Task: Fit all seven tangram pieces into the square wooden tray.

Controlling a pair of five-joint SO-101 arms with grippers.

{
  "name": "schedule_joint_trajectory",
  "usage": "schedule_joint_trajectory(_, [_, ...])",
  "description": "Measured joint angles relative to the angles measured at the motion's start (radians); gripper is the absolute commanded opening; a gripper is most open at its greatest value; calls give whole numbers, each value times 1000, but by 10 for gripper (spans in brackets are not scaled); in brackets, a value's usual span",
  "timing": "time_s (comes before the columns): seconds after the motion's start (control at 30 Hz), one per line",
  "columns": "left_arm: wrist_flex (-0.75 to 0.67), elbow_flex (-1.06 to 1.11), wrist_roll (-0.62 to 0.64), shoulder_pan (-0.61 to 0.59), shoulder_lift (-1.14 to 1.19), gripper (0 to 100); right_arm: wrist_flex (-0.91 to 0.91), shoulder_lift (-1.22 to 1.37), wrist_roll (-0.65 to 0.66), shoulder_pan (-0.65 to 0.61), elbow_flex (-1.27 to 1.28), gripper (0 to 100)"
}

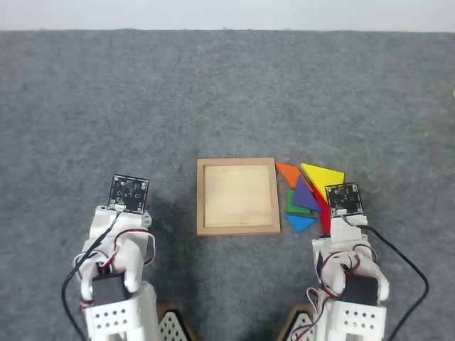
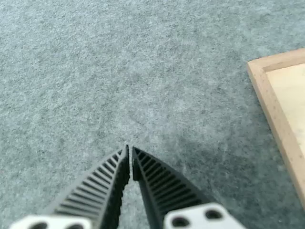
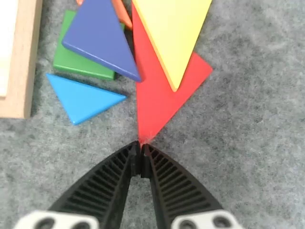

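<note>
The square wooden tray [image 1: 237, 226] lies in the middle of the grey carpet with nothing inside it. Just right of it sits a heap of tangram pieces: orange triangle [image 1: 287, 172], yellow triangle [image 1: 322, 175], purple triangle [image 1: 304, 193], green piece [image 1: 295, 207], blue triangle [image 1: 299, 223] and red triangle [image 1: 324, 213]. In the right wrist view the yellow triangle [image 3: 174, 33] overlaps the red triangle [image 3: 157, 105], and the purple triangle [image 3: 100, 36] lies on the green piece [image 3: 78, 59]. My right gripper [image 3: 142, 145] is shut, its tips at the red triangle's point. My left gripper [image 2: 129, 149] is shut over bare carpet, left of the tray [image 2: 274, 109].
Grey carpet covers the whole table. Wide open carpet lies behind the tray and to its left. A pale wall edge runs along the far side.
</note>
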Motion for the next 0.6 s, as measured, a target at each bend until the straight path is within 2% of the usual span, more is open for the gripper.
schedule_joint_trajectory(0.1, [0,0,0,0,0,12,0,0,0,2,0,6])
schedule_joint_trajectory(0.17, [0,0,0,0,0,12,0,0,44,0,0,6])
schedule_joint_trajectory(0.23, [0,0,0,0,0,12,0,0,178,-11,0,6])
schedule_joint_trajectory(0.37, [0,0,0,0,0,12,-9,-8,582,-5,0,6])
schedule_joint_trajectory(0.4, [0,0,0,0,0,12,-14,-15,643,6,-5,6])
schedule_joint_trajectory(0.43, [0,0,0,0,0,12,-23,2,666,26,-26,6])
schedule_joint_trajectory(0.5, [0,0,0,0,0,12,-38,2,608,64,-89,43])
schedule_joint_trajectory(0.6, [0,0,0,0,0,12,-18,0,517,91,-215,173])
